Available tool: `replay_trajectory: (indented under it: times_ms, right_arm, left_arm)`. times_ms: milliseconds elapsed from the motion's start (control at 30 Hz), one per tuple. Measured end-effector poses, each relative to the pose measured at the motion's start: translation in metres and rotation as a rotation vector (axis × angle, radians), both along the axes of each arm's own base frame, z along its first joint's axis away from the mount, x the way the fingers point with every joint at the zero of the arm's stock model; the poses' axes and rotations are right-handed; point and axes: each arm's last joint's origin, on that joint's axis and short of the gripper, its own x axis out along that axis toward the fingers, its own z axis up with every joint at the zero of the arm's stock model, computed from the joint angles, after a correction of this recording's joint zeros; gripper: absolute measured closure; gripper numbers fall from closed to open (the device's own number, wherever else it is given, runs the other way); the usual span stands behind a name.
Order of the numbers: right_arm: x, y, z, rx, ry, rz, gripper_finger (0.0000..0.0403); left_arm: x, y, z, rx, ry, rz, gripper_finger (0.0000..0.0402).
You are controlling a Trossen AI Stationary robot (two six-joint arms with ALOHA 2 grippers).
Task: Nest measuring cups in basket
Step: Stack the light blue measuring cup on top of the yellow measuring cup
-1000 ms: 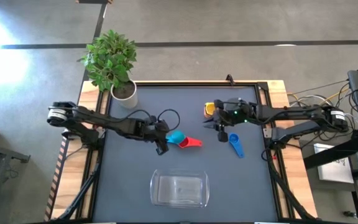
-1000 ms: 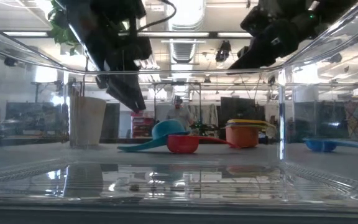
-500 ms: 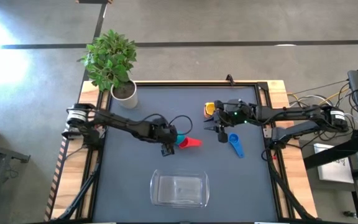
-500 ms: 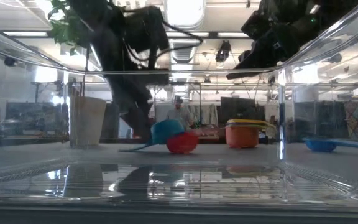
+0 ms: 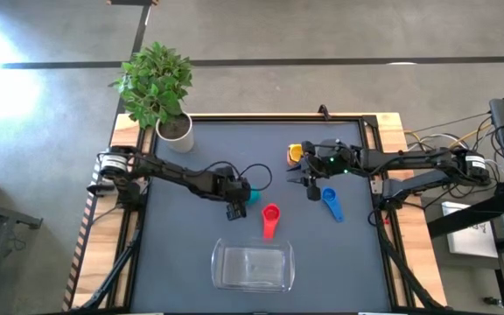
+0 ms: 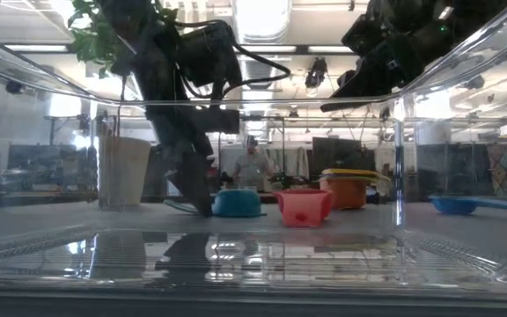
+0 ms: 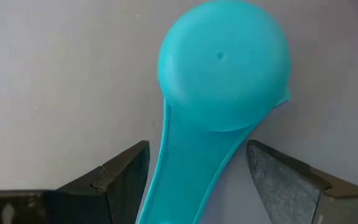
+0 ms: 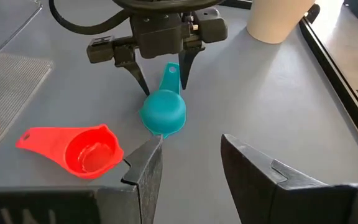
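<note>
The dark table point(image 5: 182, 254) carries the clear basket point(image 5: 252, 267) at its near edge, holding no cups; a potted plant point(image 5: 158, 87) stands at the far left corner; the left gripper point(image 5: 237, 203) is down at mid-table, its fingers point(image 7: 120, 177) spread wide to either side of the teal cup's point(image 7: 222, 65) handle, which lies upside down and ungripped; the red cup point(image 5: 270, 217) sits upright just right of it, near the basket; the right gripper point(image 5: 311, 187) hovers partly open, empty, between the stacked orange and yellow cups point(image 5: 296, 154) and the blue cup point(image 5: 331, 202).
</note>
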Motion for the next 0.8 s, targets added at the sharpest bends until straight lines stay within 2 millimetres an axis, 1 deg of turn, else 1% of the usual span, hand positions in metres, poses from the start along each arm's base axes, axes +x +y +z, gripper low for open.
replay_trajectory:
  times_ms: [200, 433, 533, 667, 800]
  right_arm:
    - [0.0, 0.0, 0.0, -0.001, 0.002, 0.0, 0.025]
    - [0.0, 0.0, 0.0, 0.0, -0.001, 0.0, 0.0245]
    - [0.0, 0.0, 0.0, 0.001, 0.0, 0.0, 0.0245]
    - [0.0, 0.0, 0.0, 0.001, 0.002, 0.0, 0.0245]
    - [0.0, 0.0, 0.0, 0.001, 0.002, 0.0, 0.0245]
  left_arm:
    - [0.007, 0.003, 0.019, -0.023, -0.057, -0.032, 0.015]
    - [0.014, 0.014, 0.024, -0.106, -0.081, -0.039, 0.0147]
    - [0.018, 0.018, 0.03, -0.13, -0.103, -0.048, 0.0136]
    - [0.025, 0.025, 0.041, -0.133, -0.14, -0.052, 0.0109]
    - [0.03, 0.033, 0.042, -0.123, -0.155, -0.043, 0.0084]
